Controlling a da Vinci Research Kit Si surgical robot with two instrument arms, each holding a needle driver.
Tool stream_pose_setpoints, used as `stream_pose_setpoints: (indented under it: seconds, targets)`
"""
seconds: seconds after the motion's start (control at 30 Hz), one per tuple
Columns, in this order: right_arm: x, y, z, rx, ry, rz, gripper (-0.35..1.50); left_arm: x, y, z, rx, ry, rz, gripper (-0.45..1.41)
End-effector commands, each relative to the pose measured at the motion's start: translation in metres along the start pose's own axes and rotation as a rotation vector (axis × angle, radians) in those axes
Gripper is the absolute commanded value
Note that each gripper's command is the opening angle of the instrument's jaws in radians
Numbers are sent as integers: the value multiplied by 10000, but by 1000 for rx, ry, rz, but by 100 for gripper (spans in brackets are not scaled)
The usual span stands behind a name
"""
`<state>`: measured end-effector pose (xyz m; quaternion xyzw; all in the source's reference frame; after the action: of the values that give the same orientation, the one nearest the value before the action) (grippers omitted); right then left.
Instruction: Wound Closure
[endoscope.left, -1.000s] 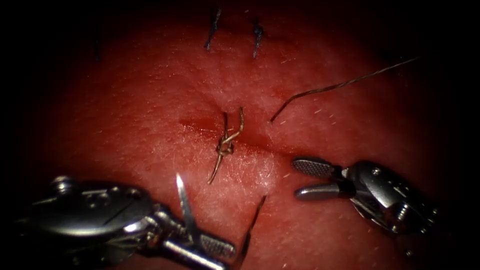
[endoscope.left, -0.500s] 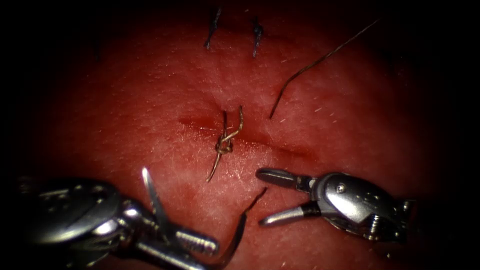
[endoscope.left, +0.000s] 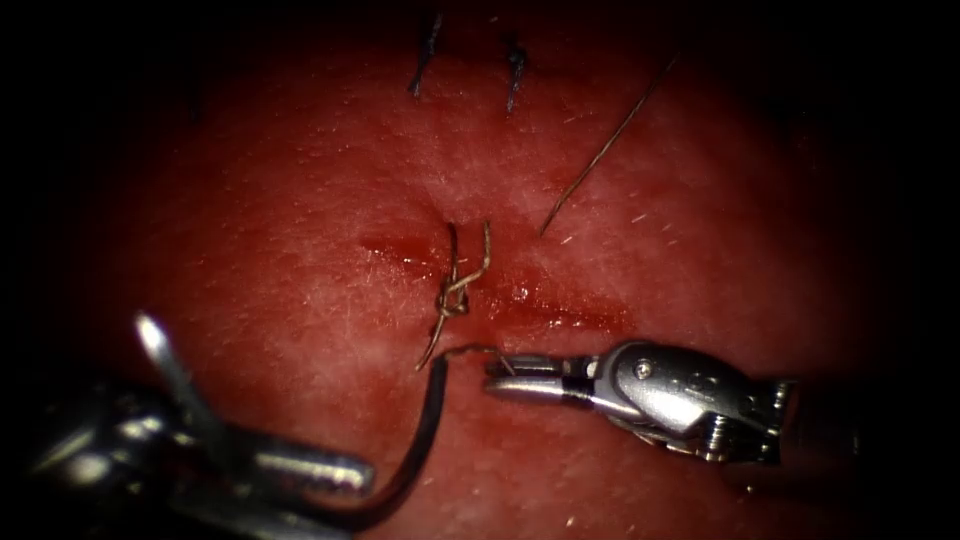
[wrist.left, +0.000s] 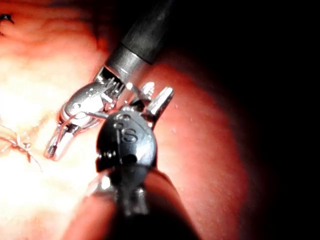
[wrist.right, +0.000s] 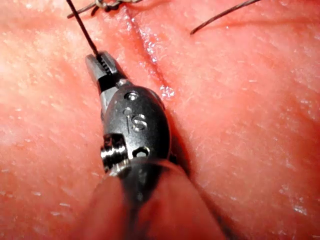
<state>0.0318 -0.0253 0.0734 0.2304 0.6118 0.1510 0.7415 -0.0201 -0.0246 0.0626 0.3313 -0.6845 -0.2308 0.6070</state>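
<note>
1. Lowest in the endoscope view, at lower left, the left tool (endoscope.left: 255, 400) has its jaws nearly closed. It seems to grip the needle, whose lower bend passes between its jaws.
2. The needle (endoscope.left: 425, 430) curves up from the bottom edge toward mid-frame. It lies above the tissue (endoscope.left: 700, 250), not in it, and its thread end stops just below the knot's hanging tail.
3. To the right of that end, the right tool (endoscope.left: 500, 375) has its jaws pressed together. They appear to pinch the fine thread (endoscope.left: 478, 349) where it leaves the needle's end. The right wrist view also shows a thin dark strand running from the jaw tips.
4. Above them, one stitch is done: a knot (endoscope.left: 452, 295) sits across the middle of the cut (endoscope.left: 560, 310), with cut ends sticking up and down.
5. Right of the knot the cut gapes, with red fluid (endoscope.left: 530, 300) in it. By this judgement, at least that stretch is left to close.
6. Farther back, a loose strand (endoscope.left: 600, 150) rises from the tissue toward upper right.
7. At the top edge, two dark stitches (endoscope.left: 515, 70) sit apart from the cut.
</note>
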Motion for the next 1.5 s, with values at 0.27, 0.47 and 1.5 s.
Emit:
stream_pose_setpoints:
  seconds: [0.27,0.47,1.5]
  targets:
    - [45,-48,6,12,13,35,-35,-1,7,-12,-55,7,82,-21]
    - [99,-94,6,18,21,68,-35,5,44,-53,-268,121,203,-23]
    - [64,-31,1,-180,-81,-282,128,-3,88,-155,-493,179,280,-38]
